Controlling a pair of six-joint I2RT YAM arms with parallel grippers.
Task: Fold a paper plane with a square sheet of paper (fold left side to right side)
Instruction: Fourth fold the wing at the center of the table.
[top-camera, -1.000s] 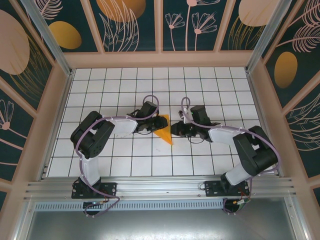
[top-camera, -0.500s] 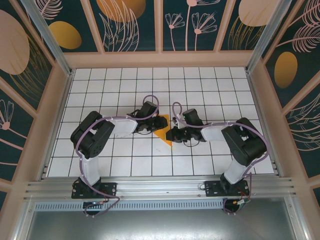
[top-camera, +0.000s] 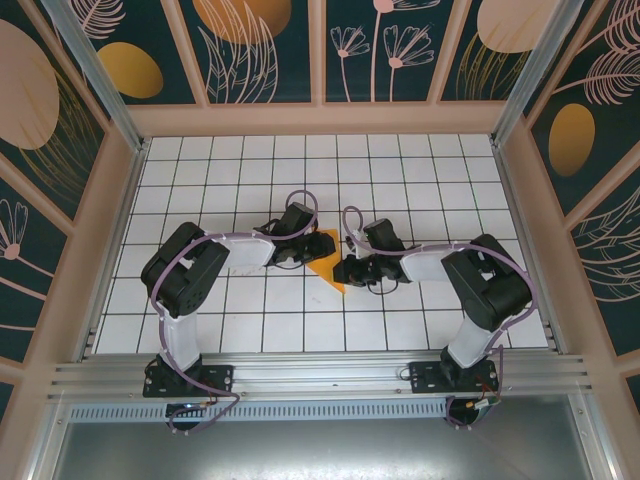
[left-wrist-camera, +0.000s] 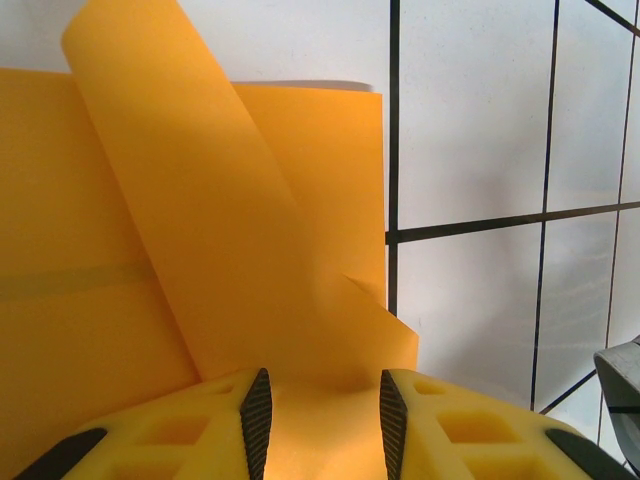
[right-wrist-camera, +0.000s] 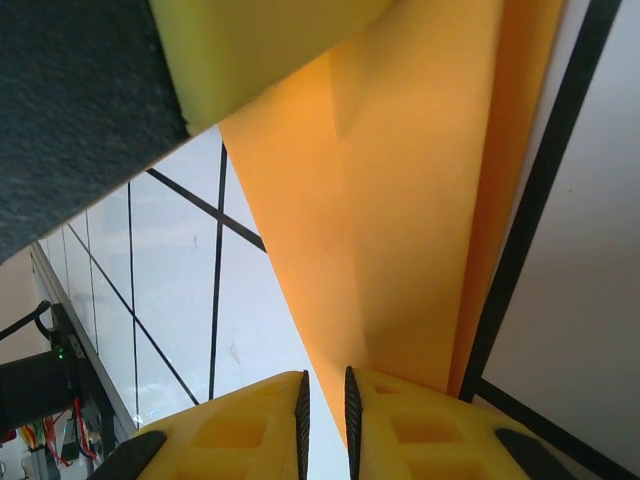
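Near the table (top-camera: 200, 170) centre | left gripper (left-wrist-camera: 322, 405): jaws part-open, straddling a raised flap | orange paper (top-camera: 327, 266): folded triangle, between both grippers, tip toward the near edge | right gripper (right-wrist-camera: 325, 410): jaws almost closed at the paper's edge, hold unclear

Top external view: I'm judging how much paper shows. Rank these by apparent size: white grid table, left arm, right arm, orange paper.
1. white grid table
2. left arm and right arm: about alike, so not ranked apart
3. orange paper: a small wedge between them

Black arms (top-camera: 190, 275), purple cables (top-camera: 300, 196), yellow pincers (left-wrist-camera: 323, 380)
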